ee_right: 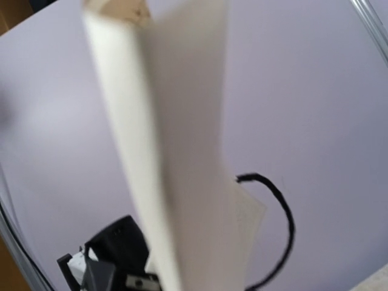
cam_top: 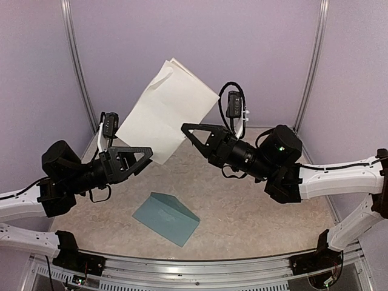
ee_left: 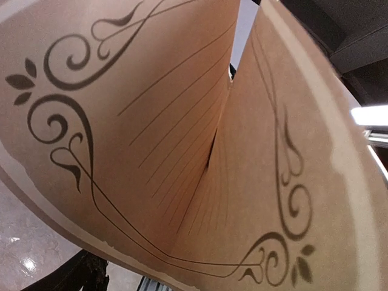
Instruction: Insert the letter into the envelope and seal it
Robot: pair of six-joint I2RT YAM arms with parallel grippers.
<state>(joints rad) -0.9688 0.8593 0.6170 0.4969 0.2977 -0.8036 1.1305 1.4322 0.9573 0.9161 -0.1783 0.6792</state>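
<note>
- Currently letter (cam_top: 167, 109) is held aloft, folded, white back outward.
- It is pinched at its lower right edge by right gripper (cam_top: 187, 128).
- Left gripper (cam_top: 145, 154) is seen beside the lower corner, jaws spread, nothing gripped.
- Envelope (cam_top: 167, 218) is laid flat on table (cam_top: 260, 212), between the arms.

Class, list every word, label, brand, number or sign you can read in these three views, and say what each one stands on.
None: no readable text shows in any view.
Cream rectangular paper letter: only a dark scrolled border and ruled lines, no writing; its white back is blank in the top view.
Teal rectangular paper envelope: plain, with no print or address.
</note>
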